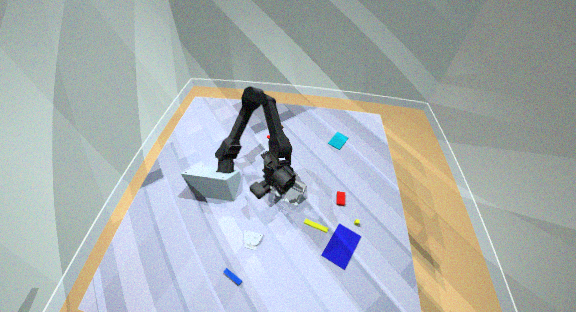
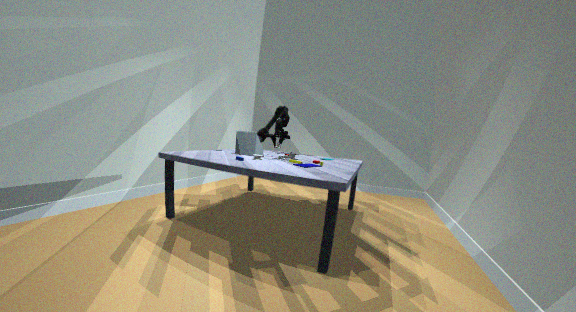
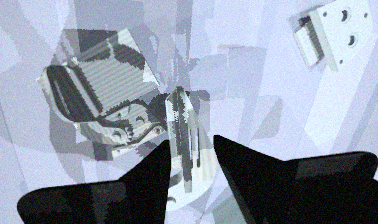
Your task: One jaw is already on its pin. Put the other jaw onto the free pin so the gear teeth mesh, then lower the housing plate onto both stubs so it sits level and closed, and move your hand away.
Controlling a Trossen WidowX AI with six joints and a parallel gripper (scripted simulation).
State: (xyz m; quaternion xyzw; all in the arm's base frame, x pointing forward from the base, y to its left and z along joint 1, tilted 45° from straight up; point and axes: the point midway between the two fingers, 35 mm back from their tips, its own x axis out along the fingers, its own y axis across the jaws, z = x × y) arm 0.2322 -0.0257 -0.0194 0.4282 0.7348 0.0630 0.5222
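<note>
My gripper [image 3: 192, 142] [image 2: 278, 142] is shut on the loose jaw [image 3: 205, 162], a pale slotted piece that points away from the fingers. It is held above the table. The grey-white gripper assembly [image 1: 297, 194] with the mounted jaw [image 3: 112, 80] lies on the table, just left of the held jaw in the wrist view. Gear teeth and round holes or pins show on its near side; which pin is free I cannot tell. The white housing plate [image 1: 253, 239] [image 3: 334, 31] lies apart, at the upper right in the wrist view. The arm hides part of the assembly in the top view.
A grey box [image 1: 215, 187] [image 2: 246, 143] stands by the arm's base. A yellow bar [image 1: 316, 225], a blue sheet [image 1: 341, 247], a red block [image 1: 341, 198] and a small yellow cube [image 1: 357, 222] lie right of the plate. A blue bar [image 1: 232, 276] and a cyan sheet [image 1: 338, 140] lie farther off.
</note>
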